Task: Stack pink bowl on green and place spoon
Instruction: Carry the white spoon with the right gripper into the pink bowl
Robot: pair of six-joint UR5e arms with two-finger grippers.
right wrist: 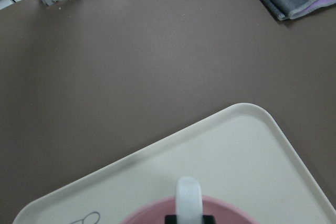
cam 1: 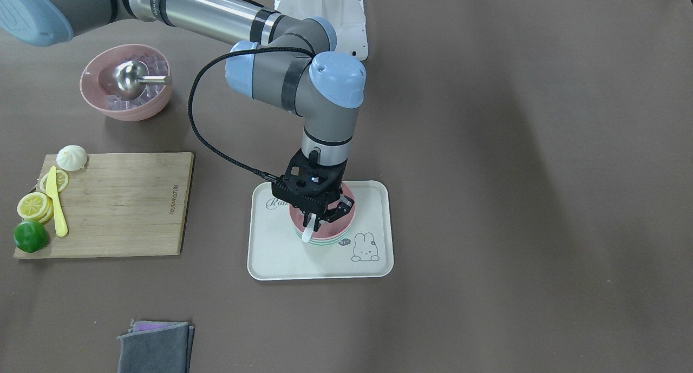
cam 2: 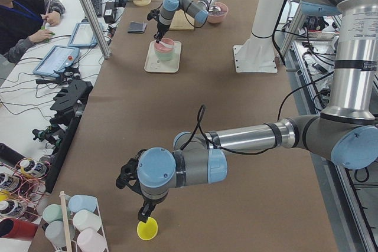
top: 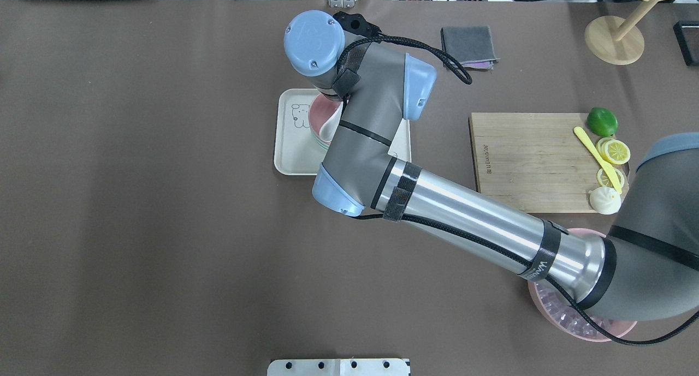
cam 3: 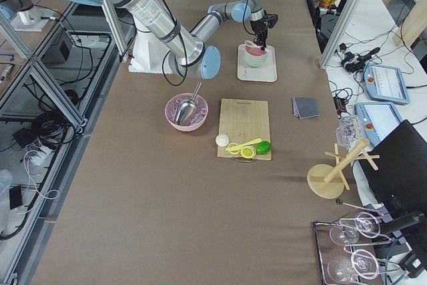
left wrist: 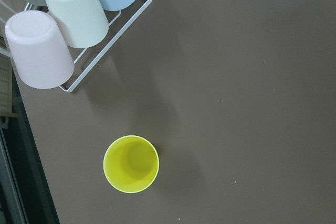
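Note:
A pink bowl (cam 1: 333, 231) sits nested in a green bowl (cam 1: 325, 242) on a cream tray (cam 1: 281, 254) with a rabbit print. My right gripper (cam 1: 324, 217) hangs tilted over the bowls, shut on a white spoon (cam 1: 307, 234) whose end reaches over the pink bowl's rim. The right wrist view shows the spoon (right wrist: 188, 195) above the pink rim and the tray (right wrist: 252, 145). The overhead view shows the spoon (top: 329, 126) slanting in the pink bowl (top: 321, 113). My left gripper (cam 2: 144, 213) is far off above a yellow cup (left wrist: 131, 163); I cannot tell whether it is open.
A larger pink bowl (cam 1: 127, 83) with ice cubes and a metal scoop stands near the right arm's base. A wooden cutting board (cam 1: 119, 205) carries a lime, lemon slices, a yellow knife and a bun. A folded grey cloth (cam 1: 156, 346) lies by the far edge. A cup rack (left wrist: 52, 30) stands beside the yellow cup.

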